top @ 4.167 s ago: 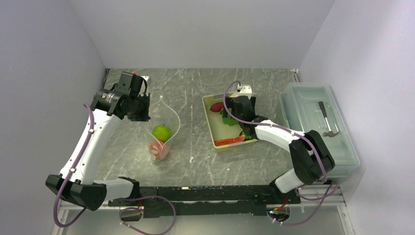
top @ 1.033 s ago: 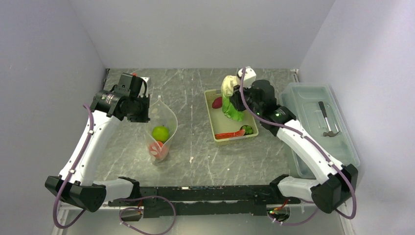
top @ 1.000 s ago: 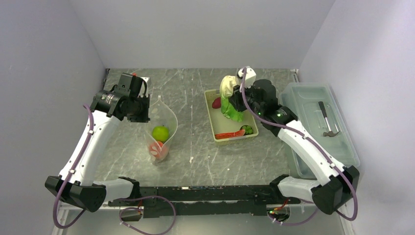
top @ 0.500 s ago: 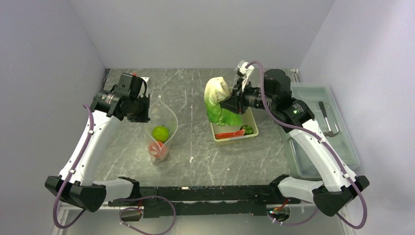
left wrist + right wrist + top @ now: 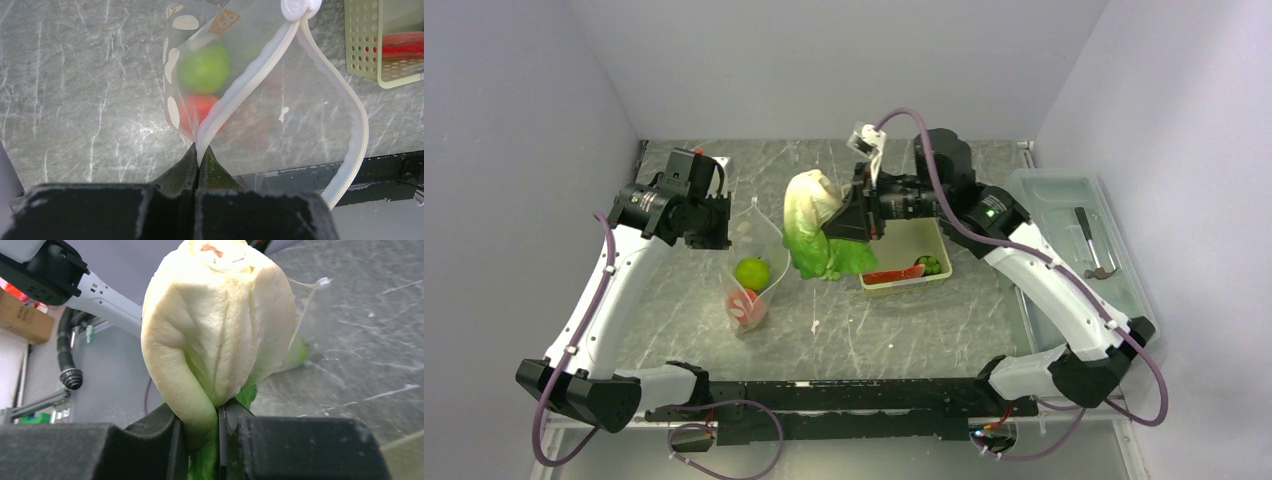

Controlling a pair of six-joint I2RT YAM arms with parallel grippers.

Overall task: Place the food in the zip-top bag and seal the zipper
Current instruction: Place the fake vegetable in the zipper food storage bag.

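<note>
The clear dotted zip-top bag (image 5: 754, 262) hangs with its mouth spread open, a green round fruit (image 5: 753, 271) and an orange-red ball (image 5: 746, 305) inside. My left gripper (image 5: 711, 228) is shut on the zipper (image 5: 250, 82) partway along one lip of the mouth. My right gripper (image 5: 849, 222) is shut on the green leafy lettuce (image 5: 819, 238), holding it in the air between the basket and the bag. In the right wrist view the lettuce's pale stem end (image 5: 220, 320) fills the frame. A red strip (image 5: 894, 273) and green grapes (image 5: 929, 265) lie in the yellow-green basket (image 5: 902, 283).
A clear lidded plastic box (image 5: 1074, 255) with a small hammer on it (image 5: 1092, 245) stands at the right wall. The basket sits right of centre. Grey walls close in on three sides.
My right arm has lifted the lettuce out of the basket and carried it left toward the bag. The left arm and the bag have stayed still.
</note>
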